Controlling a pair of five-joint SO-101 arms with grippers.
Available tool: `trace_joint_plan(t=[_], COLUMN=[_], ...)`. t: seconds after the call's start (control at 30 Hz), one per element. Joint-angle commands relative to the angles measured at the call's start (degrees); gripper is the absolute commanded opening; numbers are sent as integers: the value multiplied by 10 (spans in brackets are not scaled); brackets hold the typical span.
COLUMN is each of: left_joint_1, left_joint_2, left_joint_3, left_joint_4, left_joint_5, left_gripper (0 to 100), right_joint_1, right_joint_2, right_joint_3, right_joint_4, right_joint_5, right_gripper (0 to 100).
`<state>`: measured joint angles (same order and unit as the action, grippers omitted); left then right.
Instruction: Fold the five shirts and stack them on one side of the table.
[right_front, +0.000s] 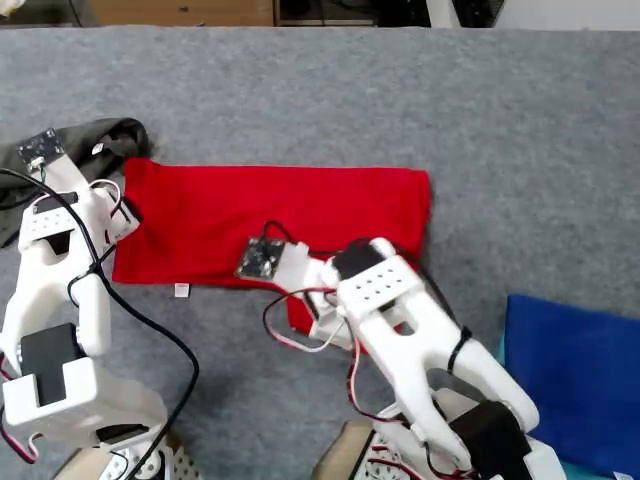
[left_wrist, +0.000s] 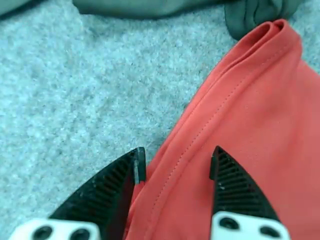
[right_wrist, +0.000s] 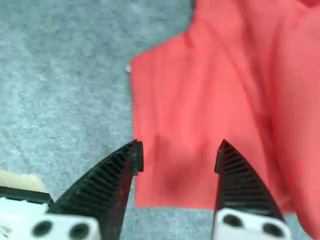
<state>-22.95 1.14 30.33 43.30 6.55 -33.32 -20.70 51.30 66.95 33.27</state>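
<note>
The right arm (right_front: 400, 300) hides part of the red shirt (right_front: 270, 210). The left gripper (left_wrist: 175, 165) and right gripper (right_wrist: 177, 160) both gape over it, perhaps touching; a cut-off dark shirt (left_wrist: 150, 7) lies beyond the left.

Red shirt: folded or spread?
Partly folded. Red shirt shows a doubled edge by the left hand; a flap sticks out under the right hand.

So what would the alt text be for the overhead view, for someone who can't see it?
A red shirt lies flat on a grey table; the left arm is at its end, the right arm at its near edge. A dark garment lies by the left arm, a blue cloth by the right.
</note>
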Motion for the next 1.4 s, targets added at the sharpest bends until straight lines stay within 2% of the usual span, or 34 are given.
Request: trace_joint_plan(t=[0.0,0.17,0.37,0.6,0.73,1.0,1.2,1.37], left_joint_1=[4,4,4,4,4,4,4,4], left_joint_2=[-1,-1,-1,-1,-1,-1,-1,-1], left_joint_3=[-24,-25,-25,-24,-24,-23,-23,-23], left_joint_4=[-7,-7,-8,-9,-8,-8,-10,-11], left_joint_5=[4,4,4,3,2,2,2,2], left_gripper=[219,219,219,219,219,219,219,219], right_joint_1=[-38,-51,-49,-48,-16,29,37,67], right_joint_2=[-20,-8,84,128,132,133,133,132], right_joint_3=[17,48,51,24,20,12,1,-77], right_joint_4=[-20,-48,-99,-91,-91,-92,-100,-65], right_joint_5=[-2,-2,-1,10,26,70,69,70], right_gripper=[242,242,242,239,235,44,5,5])
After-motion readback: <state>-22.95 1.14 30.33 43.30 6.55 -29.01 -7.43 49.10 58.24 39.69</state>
